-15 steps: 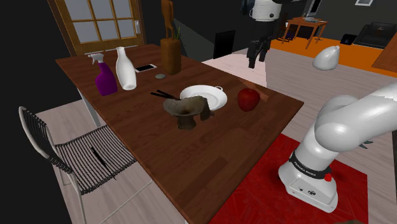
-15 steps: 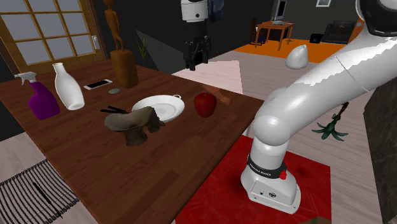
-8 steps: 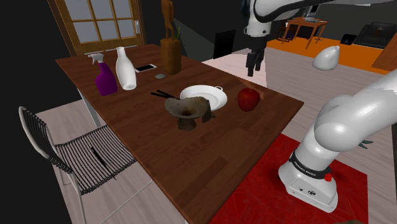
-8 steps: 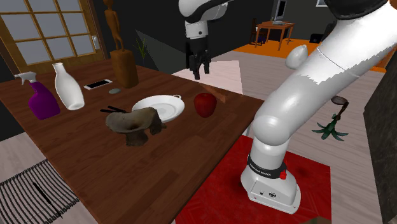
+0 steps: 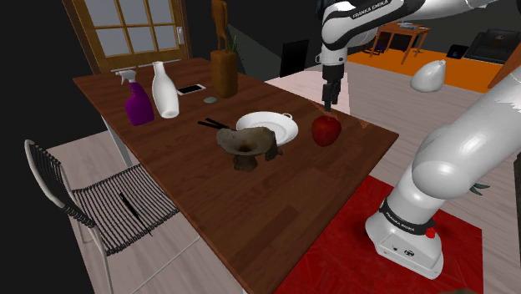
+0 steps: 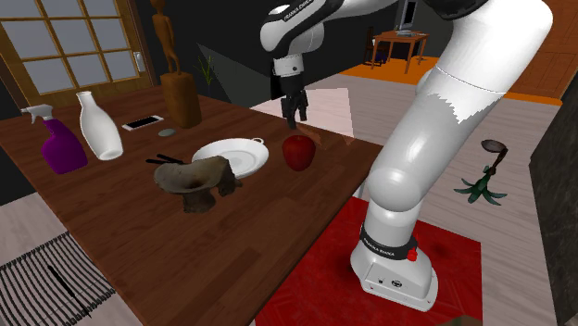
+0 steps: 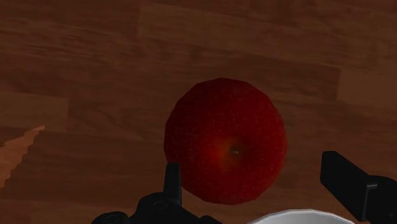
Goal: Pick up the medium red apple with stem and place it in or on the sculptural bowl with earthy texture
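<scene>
Lowered since the earlier frame, the gripper [image 5: 329, 102] [image 6: 296, 119] [image 7: 251, 170] hangs just above the red apple [image 5: 326, 129] [image 6: 298, 153] [image 7: 226, 146], its fingers spread apart, clasping nothing. The apple rests on the wooden table [image 5: 250, 209] directly beneath them, beside a white plate [image 5: 280, 125]. The brown bowl [image 5: 245, 147] stands at the plate's other side.

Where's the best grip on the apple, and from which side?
Across its widest middle, straight from above. The apple sits upright on the table, stem dimple up, round all over; the open gripper hangs above it. Mind the plate close beside it.
</scene>
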Action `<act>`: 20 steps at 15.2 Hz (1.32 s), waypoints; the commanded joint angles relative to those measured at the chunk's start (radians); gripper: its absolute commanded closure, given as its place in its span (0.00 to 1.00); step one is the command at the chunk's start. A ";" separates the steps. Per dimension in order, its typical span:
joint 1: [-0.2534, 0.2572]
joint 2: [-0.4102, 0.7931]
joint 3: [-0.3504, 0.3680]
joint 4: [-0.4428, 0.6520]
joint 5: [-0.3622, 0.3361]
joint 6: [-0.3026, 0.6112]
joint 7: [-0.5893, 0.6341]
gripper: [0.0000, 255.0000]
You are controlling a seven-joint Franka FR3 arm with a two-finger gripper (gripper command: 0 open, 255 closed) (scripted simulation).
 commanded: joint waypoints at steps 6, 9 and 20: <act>-0.005 0.011 -0.009 -0.068 -0.005 0.078 -0.004 0.00; -0.005 0.011 -0.009 -0.068 -0.005 0.078 -0.004 0.00; -0.005 0.011 -0.009 -0.067 -0.005 0.078 -0.004 1.00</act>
